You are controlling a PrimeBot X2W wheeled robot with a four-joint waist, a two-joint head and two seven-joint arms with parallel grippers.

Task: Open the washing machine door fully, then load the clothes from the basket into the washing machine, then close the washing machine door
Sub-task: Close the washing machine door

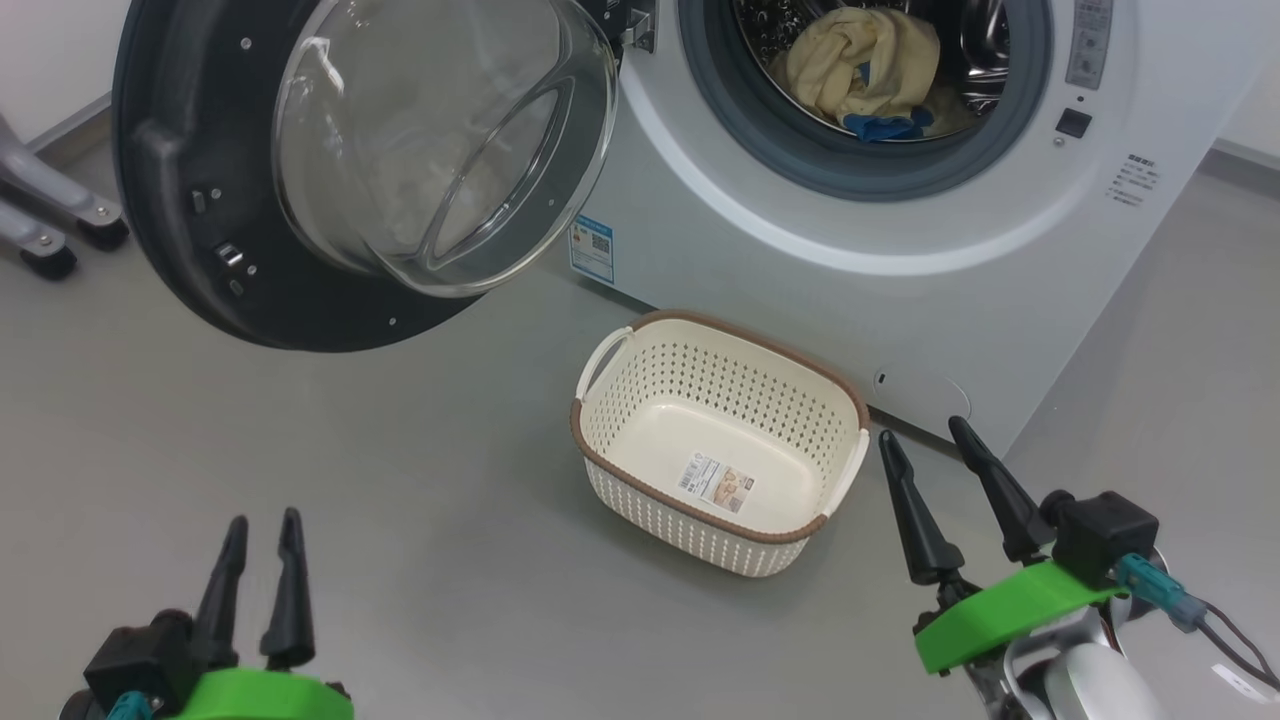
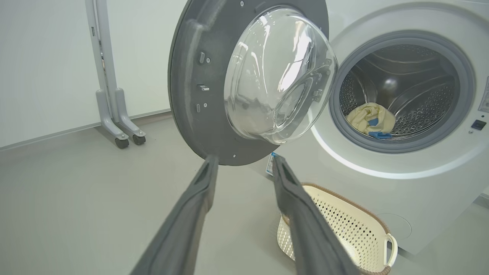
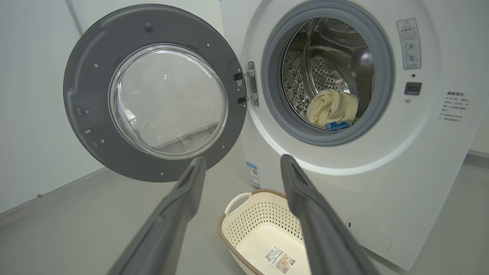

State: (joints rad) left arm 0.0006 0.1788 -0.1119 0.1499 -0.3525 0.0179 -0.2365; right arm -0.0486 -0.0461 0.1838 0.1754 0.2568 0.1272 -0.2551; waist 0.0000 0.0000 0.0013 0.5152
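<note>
The washing machine (image 1: 800, 290) (image 2: 401, 191) (image 3: 420, 152) stands with its door (image 1: 180, 200) (image 2: 191, 76) (image 3: 88, 95) swung wide to the left, the glass bowl facing me. The clothes (image 1: 860, 60) (image 2: 368, 120) (image 3: 330, 109), cream-yellow with blue trim, lie bunched in the steel drum. On the floor before the machine sits the basket (image 1: 690, 380) (image 2: 351, 229) (image 3: 259, 214), with just a label on its bottom. My left gripper (image 1: 265, 520) (image 2: 244, 158) hovers open at lower left, below the door. Beside the basket's right end, my right gripper (image 1: 920, 430) (image 3: 242, 158) is open and holds nothing.
A grey stand on castors (image 1: 60, 210) (image 2: 114, 114) rests against the white wall left of the door. Smooth grey floor (image 1: 400, 480) stretches between my grippers and the machine. The door's lower rim hangs over the floor left of the basket.
</note>
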